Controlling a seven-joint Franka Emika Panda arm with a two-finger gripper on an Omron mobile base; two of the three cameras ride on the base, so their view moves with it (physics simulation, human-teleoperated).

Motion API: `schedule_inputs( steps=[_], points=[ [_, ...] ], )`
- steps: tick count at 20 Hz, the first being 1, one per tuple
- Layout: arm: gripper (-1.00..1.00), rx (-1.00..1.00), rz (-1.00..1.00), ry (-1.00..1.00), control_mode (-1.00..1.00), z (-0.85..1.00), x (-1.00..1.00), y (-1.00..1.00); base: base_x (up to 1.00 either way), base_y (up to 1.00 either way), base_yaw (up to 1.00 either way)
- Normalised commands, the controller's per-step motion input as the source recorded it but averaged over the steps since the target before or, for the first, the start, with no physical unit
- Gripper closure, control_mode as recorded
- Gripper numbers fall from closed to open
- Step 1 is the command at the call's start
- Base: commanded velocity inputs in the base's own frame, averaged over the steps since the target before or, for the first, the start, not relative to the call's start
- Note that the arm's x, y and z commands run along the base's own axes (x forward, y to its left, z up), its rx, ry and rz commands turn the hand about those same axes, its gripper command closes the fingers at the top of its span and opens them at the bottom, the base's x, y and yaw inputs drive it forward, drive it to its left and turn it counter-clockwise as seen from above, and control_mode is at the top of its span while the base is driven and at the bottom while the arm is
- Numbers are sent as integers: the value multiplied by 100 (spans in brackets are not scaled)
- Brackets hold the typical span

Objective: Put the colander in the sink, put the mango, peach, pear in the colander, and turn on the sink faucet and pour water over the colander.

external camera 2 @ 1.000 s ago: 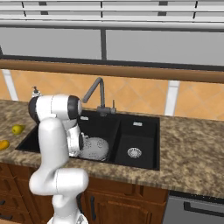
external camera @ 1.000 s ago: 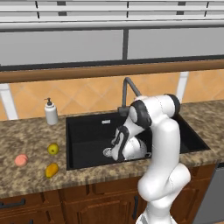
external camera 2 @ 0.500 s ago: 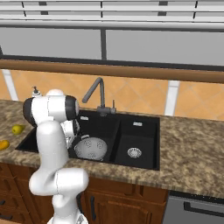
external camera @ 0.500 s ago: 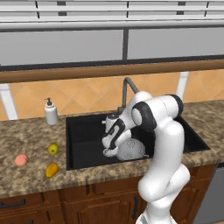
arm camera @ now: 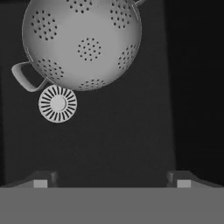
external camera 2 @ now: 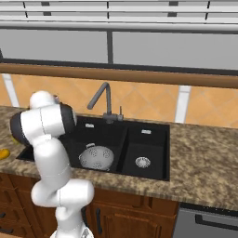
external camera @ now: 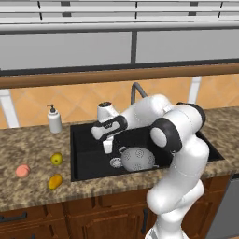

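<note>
Colander [arm camera: 83,43] lies in sink [external camera: 88,161] (gripper [arm camera: 111,179] open above)

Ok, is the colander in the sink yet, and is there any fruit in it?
In the sink, empty. The colander sits in the large basin beside the drain, nothing inside it.

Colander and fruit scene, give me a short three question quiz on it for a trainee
1. True or false: the colander lies in the large basin of the sink.
2. Which fruit on the counter is nearest the sink? A) peach B) pear C) mango
3. Fill in: the end effector is ____ and holds nothing.

Key: 1 true; 2 B; 3 open.
</note>
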Motion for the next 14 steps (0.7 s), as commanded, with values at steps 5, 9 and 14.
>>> schedule_inputs(
  steps=[5,9,14],
  points=[
    [-100,4,12,-37,-100,70,-90,-7,0,0,0],
    [-100,16,29,-52,-100,21,-100,-22,0,0,0],
    [-100,11,38,-12,-100,48,-93,-1,0,0,0]
  ],
)
